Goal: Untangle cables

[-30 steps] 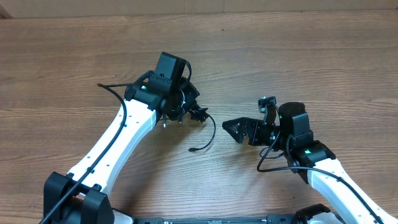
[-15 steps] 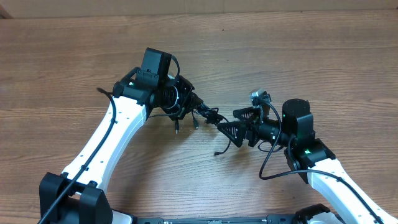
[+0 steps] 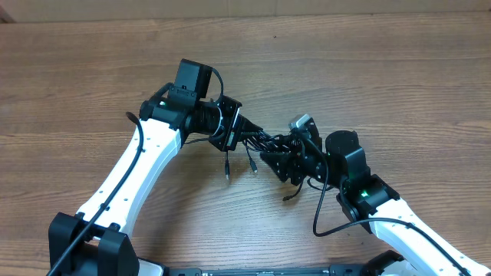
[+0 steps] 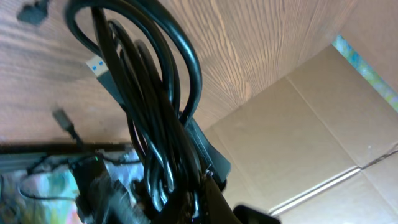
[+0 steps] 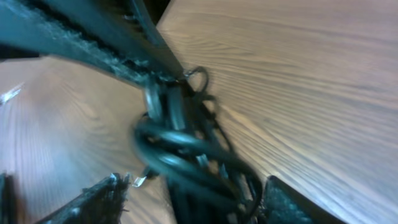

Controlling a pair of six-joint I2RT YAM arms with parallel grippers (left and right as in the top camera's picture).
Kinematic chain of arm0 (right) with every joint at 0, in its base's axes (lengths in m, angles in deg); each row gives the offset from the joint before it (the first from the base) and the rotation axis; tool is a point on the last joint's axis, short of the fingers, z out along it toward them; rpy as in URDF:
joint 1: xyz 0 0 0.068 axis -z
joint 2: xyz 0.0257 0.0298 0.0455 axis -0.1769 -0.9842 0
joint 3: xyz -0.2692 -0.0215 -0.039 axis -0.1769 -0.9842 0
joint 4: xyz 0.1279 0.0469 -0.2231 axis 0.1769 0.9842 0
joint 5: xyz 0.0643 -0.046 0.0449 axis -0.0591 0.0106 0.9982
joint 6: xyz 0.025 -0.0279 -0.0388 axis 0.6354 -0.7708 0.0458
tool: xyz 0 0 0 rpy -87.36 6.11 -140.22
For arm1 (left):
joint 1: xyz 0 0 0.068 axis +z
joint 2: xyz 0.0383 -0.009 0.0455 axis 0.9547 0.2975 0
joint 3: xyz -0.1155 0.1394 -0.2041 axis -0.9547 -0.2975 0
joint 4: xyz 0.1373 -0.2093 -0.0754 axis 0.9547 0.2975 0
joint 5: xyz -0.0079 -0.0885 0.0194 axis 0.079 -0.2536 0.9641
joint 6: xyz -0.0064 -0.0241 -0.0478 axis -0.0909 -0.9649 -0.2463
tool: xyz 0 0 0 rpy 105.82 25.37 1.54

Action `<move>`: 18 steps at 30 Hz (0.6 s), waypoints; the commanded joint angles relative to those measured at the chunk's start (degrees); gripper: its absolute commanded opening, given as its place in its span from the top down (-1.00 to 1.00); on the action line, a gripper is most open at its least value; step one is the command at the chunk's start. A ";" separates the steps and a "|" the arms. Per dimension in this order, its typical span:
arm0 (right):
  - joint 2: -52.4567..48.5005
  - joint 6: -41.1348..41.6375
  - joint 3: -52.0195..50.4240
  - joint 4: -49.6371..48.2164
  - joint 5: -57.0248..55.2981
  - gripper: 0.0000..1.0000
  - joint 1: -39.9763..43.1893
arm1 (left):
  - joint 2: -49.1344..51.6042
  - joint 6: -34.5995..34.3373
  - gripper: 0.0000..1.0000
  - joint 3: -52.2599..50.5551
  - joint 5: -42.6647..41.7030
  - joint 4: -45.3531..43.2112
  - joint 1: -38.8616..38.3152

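Note:
The cables (image 3: 257, 142) form a black bundle held off the wooden table (image 3: 399, 84) between both arms. Loose ends with plugs (image 3: 228, 173) dangle below it. My left gripper (image 3: 230, 130) is shut on the bundle's left end. In the left wrist view the cables (image 4: 155, 93) loop up from the left gripper (image 4: 205, 199), and one blue-tipped plug (image 4: 93, 64) sticks out. My right gripper (image 3: 278, 157) is at the bundle's right side. In the right wrist view the cables (image 5: 193, 155) lie between its fingers (image 5: 93, 199), which stand apart around them, with the right gripper (image 5: 193, 202) open.
A cardboard wall (image 4: 311, 137) stands along the far edge of the table. The arms' own thicker black wires (image 3: 330, 222) loop beside the right arm, and another runs along the left arm (image 3: 138, 126).
My right gripper has moved left onto the bundle and its fingers have narrowed around it. The left gripper has lifted the cables and swung them right, so the loose ends now hang.

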 commanded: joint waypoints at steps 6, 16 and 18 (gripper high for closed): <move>0.24 -0.09 0.35 2.08 -2.36 0.75 -0.39 | -0.87 -4.37 0.90 0.92 -3.76 -0.24 0.37; 0.26 19.96 0.35 1.64 0.66 0.92 -0.37 | -0.87 2.51 -0.47 0.92 8.55 -0.22 0.37; 0.26 22.29 0.35 1.51 1.92 0.93 -0.33 | -0.87 5.14 -0.54 0.92 9.84 -0.24 0.37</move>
